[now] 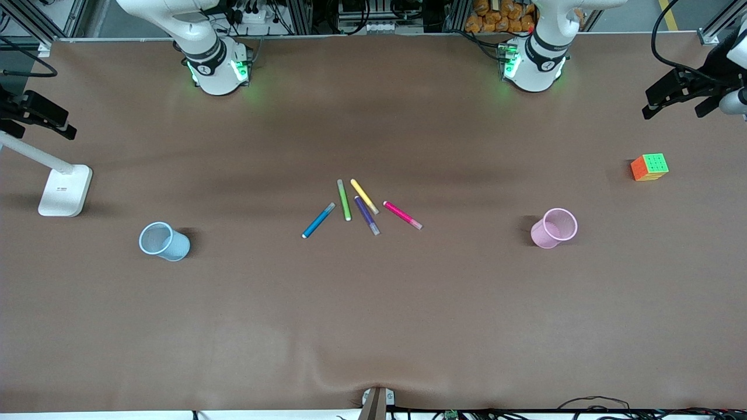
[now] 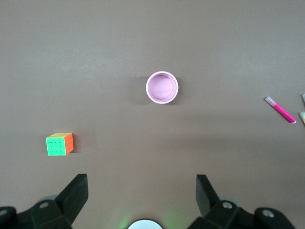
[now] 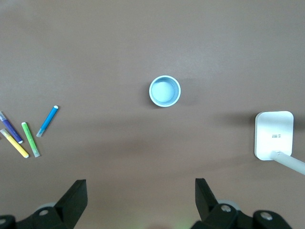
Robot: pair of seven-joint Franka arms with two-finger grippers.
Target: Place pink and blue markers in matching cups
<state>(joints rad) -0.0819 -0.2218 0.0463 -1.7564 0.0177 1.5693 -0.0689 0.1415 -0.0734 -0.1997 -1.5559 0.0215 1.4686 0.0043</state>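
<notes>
The pink marker [image 1: 402,215] and the blue marker [image 1: 318,220] lie flat in a fan of markers at the table's middle. The pale pink cup [image 1: 554,228] stands toward the left arm's end and the light blue cup [image 1: 164,241] toward the right arm's end, both upright and empty. In the left wrist view my left gripper [image 2: 142,191] is open and empty, high over the table, with the pink cup [image 2: 162,87] and pink marker [image 2: 281,110] below. My right gripper [image 3: 140,191] is likewise open and empty, high over the blue cup [image 3: 165,91] and blue marker [image 3: 47,120].
A green marker [image 1: 344,200], a yellow marker [image 1: 365,196] and a purple marker [image 1: 367,215] lie between the blue and pink ones. A colour cube [image 1: 649,167] sits toward the left arm's end. A white lamp base [image 1: 65,190] stands at the right arm's end.
</notes>
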